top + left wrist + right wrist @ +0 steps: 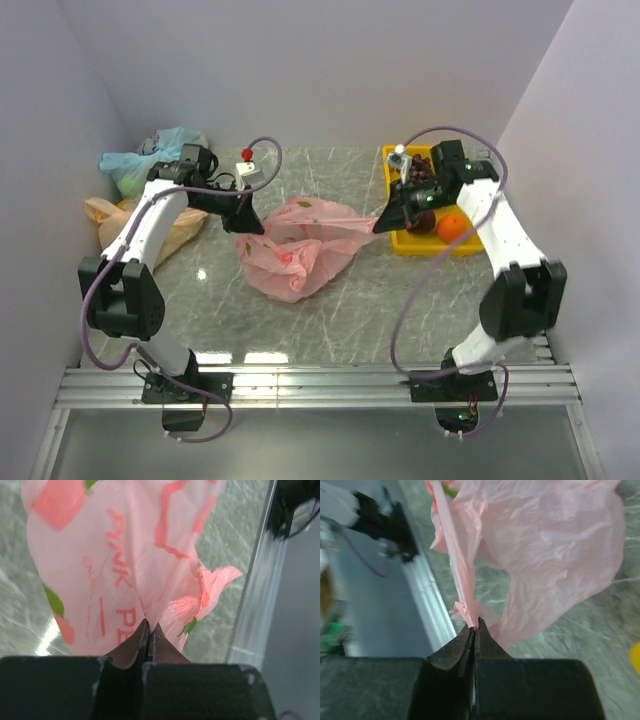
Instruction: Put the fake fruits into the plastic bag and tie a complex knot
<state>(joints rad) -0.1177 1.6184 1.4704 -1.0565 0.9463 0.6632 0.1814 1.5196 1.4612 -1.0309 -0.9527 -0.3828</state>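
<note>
The salmon-pink plastic bag [296, 248] lies in the middle of the table, held up between both arms. My left gripper [250, 222] is shut on the bag's left edge; in the left wrist view the printed pink film [125, 555] rises straight out of the closed tips [149, 626]. My right gripper [383, 222] is shut on a twisted strip of the bag at its right side [465, 611], tips together [476, 624]. Fake fruits sit in the yellow tray [408, 243]: a dark purple grape bunch [423, 170], a dark red one [421, 222], an orange ball [452, 228].
A blue-green tied bag [140, 165] and a pale peach-orange tied bag [110, 222] lie at the back left beside the left arm. A small white block with a red knob [247, 168] sits behind the left gripper. An aluminium rail [320, 385] runs along the near edge.
</note>
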